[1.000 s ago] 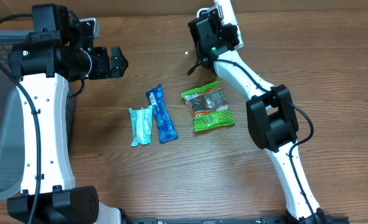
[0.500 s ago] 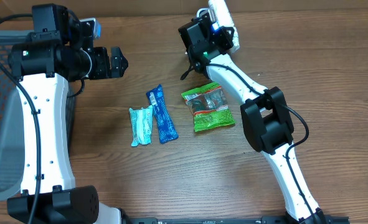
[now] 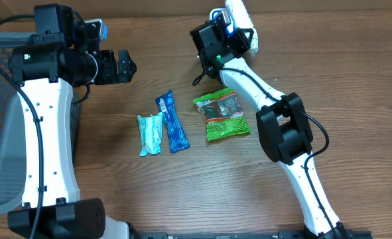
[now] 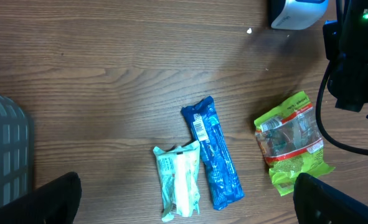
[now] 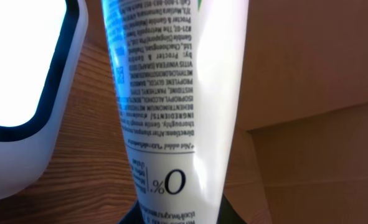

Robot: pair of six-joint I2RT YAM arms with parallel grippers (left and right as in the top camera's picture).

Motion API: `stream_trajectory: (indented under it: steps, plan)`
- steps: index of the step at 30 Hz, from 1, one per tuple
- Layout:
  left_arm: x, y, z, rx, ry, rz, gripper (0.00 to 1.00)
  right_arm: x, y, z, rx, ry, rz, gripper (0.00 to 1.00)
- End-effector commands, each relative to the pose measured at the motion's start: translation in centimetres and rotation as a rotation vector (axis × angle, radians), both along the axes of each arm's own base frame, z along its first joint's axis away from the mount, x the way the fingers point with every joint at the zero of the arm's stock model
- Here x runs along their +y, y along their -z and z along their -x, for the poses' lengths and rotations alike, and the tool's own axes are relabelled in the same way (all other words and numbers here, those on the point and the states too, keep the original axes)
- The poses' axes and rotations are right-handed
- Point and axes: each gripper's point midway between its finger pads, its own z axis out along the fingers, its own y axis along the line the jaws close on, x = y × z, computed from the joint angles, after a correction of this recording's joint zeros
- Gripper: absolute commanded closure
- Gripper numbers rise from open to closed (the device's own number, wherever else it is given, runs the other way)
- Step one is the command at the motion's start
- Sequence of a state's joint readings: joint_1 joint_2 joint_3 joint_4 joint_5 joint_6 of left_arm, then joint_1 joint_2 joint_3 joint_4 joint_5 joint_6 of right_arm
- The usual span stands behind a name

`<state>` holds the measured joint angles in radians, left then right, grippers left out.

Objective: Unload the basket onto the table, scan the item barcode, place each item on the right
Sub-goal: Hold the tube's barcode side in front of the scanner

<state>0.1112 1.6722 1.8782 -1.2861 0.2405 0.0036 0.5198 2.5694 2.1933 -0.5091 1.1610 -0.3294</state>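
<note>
The right gripper [image 3: 227, 32] is pinched on one end of a white tube [image 5: 177, 93], which it holds up at the far side of the table [image 3: 116, 192]. The tube runs away from the fingers. Its side with small print and a blue stripe faces the wrist camera.

Just left of the tube in that view is the scanner [image 5: 22, 62], white with a dark rim. Whether the tube and scanner touch cannot be told. Brown cardboard [image 5: 308, 74] stands behind the tube on the right.

Nearer than this gripper, a green bag [image 3: 221, 114] lies flat on the wood beside the right arm. Left of the bag, and apart from it, lies a blue bar [image 3: 172, 123], with a barcode facing up near its far end. A pale green packet [image 3: 150, 135] lies just beside the bar's left edge, at the bar's near half.

The left gripper [image 3: 126, 65] hangs at the far left with its jaws spread wide and nothing between them. It is well apart from the three packets. A grey basket [image 3: 0, 133] stands at the table's left edge, beside the left arm.
</note>
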Motion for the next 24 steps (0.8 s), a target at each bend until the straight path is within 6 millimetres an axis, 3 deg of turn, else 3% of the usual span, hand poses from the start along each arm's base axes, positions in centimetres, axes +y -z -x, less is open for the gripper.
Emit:
stream_trajectory:
  steps: [1, 11, 15, 18, 24]
  plan:
    - [-0.2, 0.0, -0.3, -0.006, 0.022, 0.001, 0.00, 0.4, -1.9, 0.0, -0.057, 0.014, -0.011, 0.96]
    - [-0.2, 0.0, -0.3, -0.006, 0.022, 0.001, 0.00, 1.9, -1.6, 0.2, -0.044, -0.025, -0.026, 0.96]
    - [-0.2, 0.0, -0.3, -0.006, 0.022, 0.001, 0.00, 4.4, -1.2, 0.9, -0.021, -0.082, -0.035, 0.96]
    - [-0.2, 0.0, -0.3, -0.006, 0.022, 0.001, 0.00, 7.5, -1.4, 1.9, 0.036, -0.187, -0.103, 0.96]
    - [-0.2, 0.1, -0.2, -0.005, 0.022, 0.001, 0.00, 10.7, -5.6, 5.3, 0.145, -0.338, -0.401, 0.96]
